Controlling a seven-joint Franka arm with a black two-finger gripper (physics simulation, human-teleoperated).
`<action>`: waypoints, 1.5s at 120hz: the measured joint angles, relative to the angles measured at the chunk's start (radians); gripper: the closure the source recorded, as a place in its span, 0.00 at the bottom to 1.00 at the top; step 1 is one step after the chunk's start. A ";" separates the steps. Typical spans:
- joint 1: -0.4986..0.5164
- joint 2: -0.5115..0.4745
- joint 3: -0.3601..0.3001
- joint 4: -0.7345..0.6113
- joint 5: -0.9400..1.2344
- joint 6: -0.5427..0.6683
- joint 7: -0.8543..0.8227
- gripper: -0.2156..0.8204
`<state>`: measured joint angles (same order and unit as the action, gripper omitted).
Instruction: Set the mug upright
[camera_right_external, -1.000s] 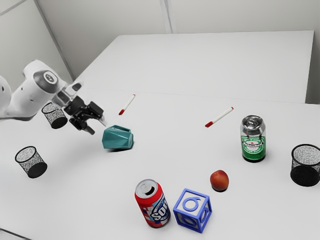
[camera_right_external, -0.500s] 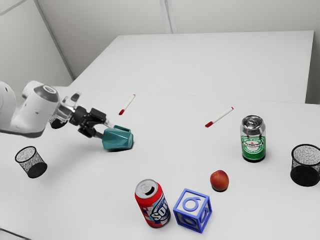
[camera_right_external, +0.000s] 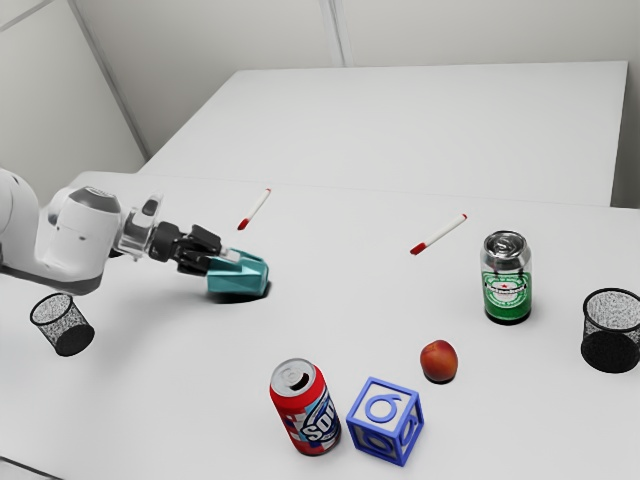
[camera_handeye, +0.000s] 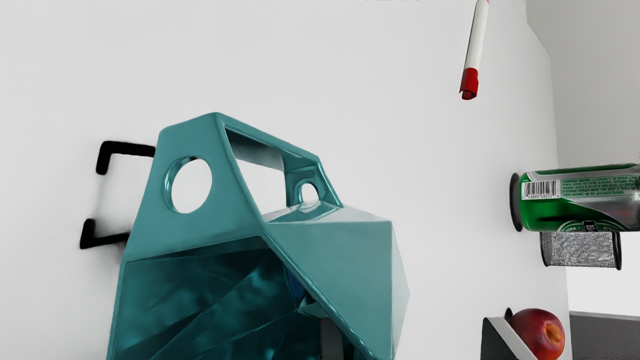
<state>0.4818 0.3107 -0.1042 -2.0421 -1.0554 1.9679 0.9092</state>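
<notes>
End effector (camera_right_external: 222, 262) spread wide at mug (camera_right_external: 241, 279), one fingertip inside its mouth, other outside (wall between, gap at outer one). Table (camera_right_external: 340, 290) carries mug on its side, mouth toward end effector; green can (camera_right_external: 507, 290), peach (camera_right_external: 439, 361) well apart.

Open stretch between teal mug (camera_right_external: 240, 278) and Heineken can (camera_right_external: 507, 290); soda can (camera_right_external: 305, 410), blue-framed block (camera_right_external: 385, 422), reddish fruit (camera_right_external: 439, 361) obstruct nearer exterior camera.
</notes>
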 joint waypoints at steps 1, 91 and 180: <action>0.000 0.000 0.000 0.000 -0.001 0.000 0.003 0.61; -0.053 -0.156 -0.008 -0.010 0.051 0.009 0.129 0.96; -0.306 -0.363 -0.025 -0.142 0.859 0.175 -0.360 0.97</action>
<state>0.1755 -0.0521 -0.1287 -2.1842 -0.1962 2.1432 0.5490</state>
